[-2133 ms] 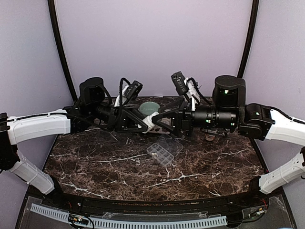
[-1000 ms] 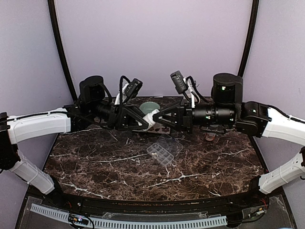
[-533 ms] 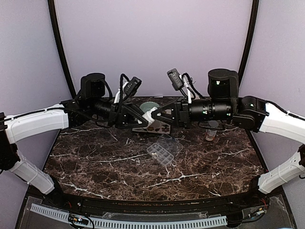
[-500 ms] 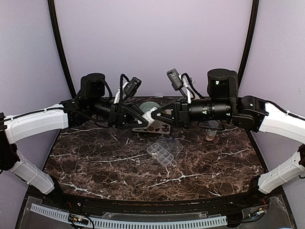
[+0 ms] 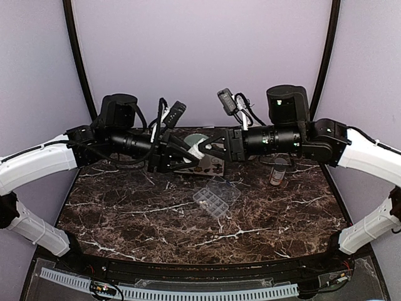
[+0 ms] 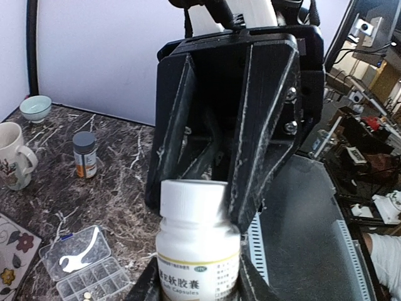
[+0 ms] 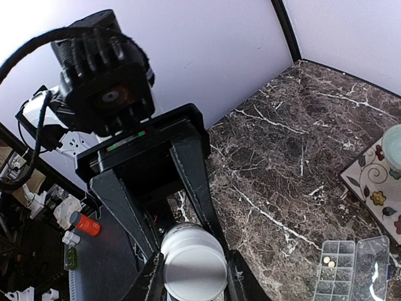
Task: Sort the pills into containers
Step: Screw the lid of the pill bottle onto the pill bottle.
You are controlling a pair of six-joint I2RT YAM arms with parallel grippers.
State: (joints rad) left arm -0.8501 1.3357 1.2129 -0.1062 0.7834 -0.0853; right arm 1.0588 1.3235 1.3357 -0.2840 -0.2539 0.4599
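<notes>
Top external view: both arms are up off the dark marble tabletop (image 5: 125, 213) and meet above its far middle, with a small white plastic bottle (image 6: 197, 251) between them. The left gripper (image 6: 198, 279) clamps the bottle's labelled body. The right gripper (image 7: 193, 276), facing it head-on, is closed on the white round cap (image 7: 193, 262). A clear plastic rectangular pill box (image 5: 212, 202) lies on the table below and nearer, its hinged lid open flat beside it. Right wrist view shows two tiny whitish pills (image 7: 326, 259) in a compartment near one end; the other compartments are too small to judge. An orange grey-capped bottle (image 5: 277, 170) stands upright to the right, apart from the box. A pale green bowl (image 5: 197, 139) and a floral mat (image 7: 376, 182) sit farther back.
</notes>
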